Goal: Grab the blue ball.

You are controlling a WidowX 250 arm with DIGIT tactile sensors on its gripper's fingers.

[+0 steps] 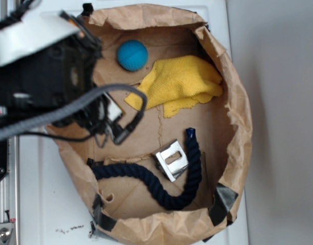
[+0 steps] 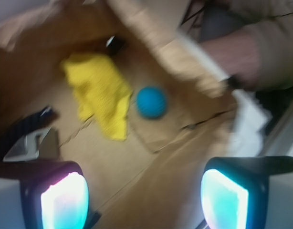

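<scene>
Blue ball [image 2: 151, 102] sits untouched on bag floor beside yellow cloth [image 2: 99, 95]; gripper [image 2: 144, 198] spread wide, empty, well apart. Approach & grasp both left.

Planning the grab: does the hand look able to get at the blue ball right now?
Probably yes. The blue ball lies uncovered beside the yellow cloth, and the open hand has nothing between.

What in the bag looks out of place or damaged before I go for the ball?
Nothing blocks the blue ball; it sits alone beside the crumpled yellow cloth. The paper bag has a ragged, torn rim patched with dark tape at the corners. The metal clip lies against the navy rope. The gripper is open.
</scene>
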